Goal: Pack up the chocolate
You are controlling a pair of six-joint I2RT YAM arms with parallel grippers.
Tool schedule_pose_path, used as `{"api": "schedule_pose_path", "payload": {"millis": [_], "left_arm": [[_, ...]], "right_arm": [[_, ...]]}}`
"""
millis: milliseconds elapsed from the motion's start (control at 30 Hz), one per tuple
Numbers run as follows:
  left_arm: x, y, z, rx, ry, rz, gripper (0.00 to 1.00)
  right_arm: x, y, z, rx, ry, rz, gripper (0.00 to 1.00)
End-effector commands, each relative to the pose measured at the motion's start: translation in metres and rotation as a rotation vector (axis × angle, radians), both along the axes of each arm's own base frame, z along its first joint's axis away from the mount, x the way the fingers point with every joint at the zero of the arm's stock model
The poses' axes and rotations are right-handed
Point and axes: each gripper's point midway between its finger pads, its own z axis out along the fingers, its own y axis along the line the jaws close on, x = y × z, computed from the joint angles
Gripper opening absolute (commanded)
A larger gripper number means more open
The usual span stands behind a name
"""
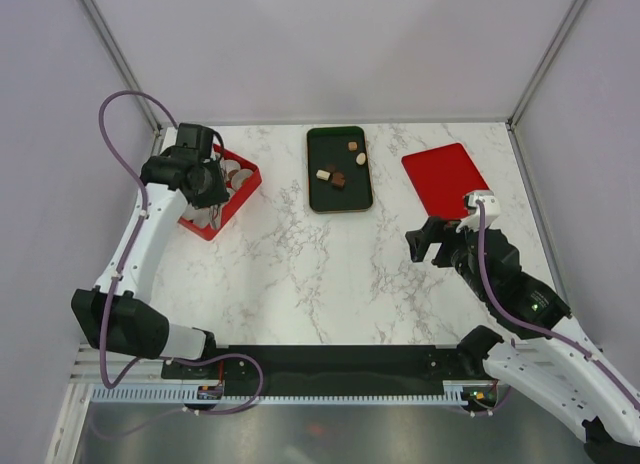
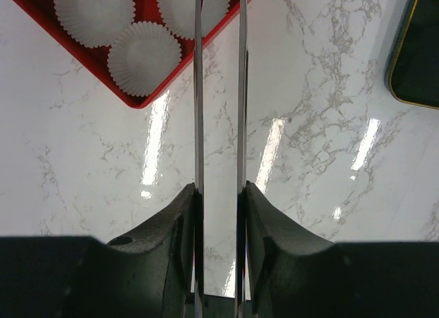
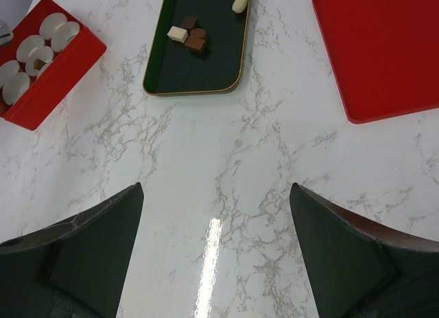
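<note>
At the left of the glossy, grey-veined white marble desk [image 1: 290, 264], noted a red straight-walled bin [image 1: 235, 208] of fluted white paper cups [image 2: 144, 57]. Over it, found the left pincer [image 2: 219, 194] squeezed almost closed on the two thin, mirror-bright blades of metal tongs [image 2: 199, 92]. At centre, saw the chocolate [image 3: 188, 34], small brown, tan and cream blocks plus a pale oval, lying on a dark green, round-cornered tray [image 1: 345, 194] with a gold rim. Further right, saw a flat, smooth red tray [image 1: 445, 179]. Nearest the right, found the right pincer [image 3: 216, 194] spread wide, matte black and holding nothing, above bare desk.
</note>
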Motion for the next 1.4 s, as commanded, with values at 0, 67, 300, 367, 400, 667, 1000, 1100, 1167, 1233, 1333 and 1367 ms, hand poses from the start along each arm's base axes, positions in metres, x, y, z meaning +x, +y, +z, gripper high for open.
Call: {"api": "schedule_pose_path", "payload": {"millis": [0,67,300,367,400,667,1000,1100,1167,1233,1333,1367], "left_arm": [[-0.005,0.011,0.007,0.014,-0.035,-0.008,0.33],[-0.007,0.014,0.003,0.017,-0.026,-0.003,0.33],[-0.011,0.020,-0.015,0.021,0.014,0.006,0.33],[-0.012,0.021,-0.020,0.023,0.031,0.009,0.33],[-0.012,0.023,-0.023,0.024,0.040,0.012,0.33],[-0.014,0.025,-0.040,0.030,0.094,0.019,0.33],[-0.015,0.025,-0.060,0.038,0.162,0.019,0.33],[-0.013,0.025,-0.062,0.039,0.170,0.019,0.33],[-0.011,0.025,-0.065,0.040,0.179,0.019,0.33],[-0.010,0.025,-0.064,0.040,0.179,0.019,0.33],[-0.008,0.024,-0.066,0.041,0.187,0.019,0.33],[-0.007,0.025,-0.067,0.041,0.188,0.020,0.33]], "right_arm": [[0.003,0.005,0.019,0.054,-0.040,0.006,0.96],[0.003,0.007,0.018,0.053,-0.036,0.008,0.96],[0.004,0.009,0.017,0.060,-0.032,0.015,0.96],[0.004,0.009,0.018,0.061,-0.033,0.015,0.96],[0.004,0.010,0.017,0.061,-0.032,0.015,0.96],[0.003,0.006,0.019,0.057,-0.041,0.007,0.96],[0.004,0.004,0.019,0.048,-0.045,0.000,0.96],[0.004,0.004,0.019,0.043,-0.047,-0.002,0.96],[0.005,0.003,0.019,0.041,-0.048,-0.007,0.96],[0.005,0.003,0.019,0.038,-0.048,-0.008,0.96],[0.006,0.002,0.019,0.034,-0.050,-0.011,0.96],[0.006,0.002,0.019,0.034,-0.048,-0.013,0.96]]}}
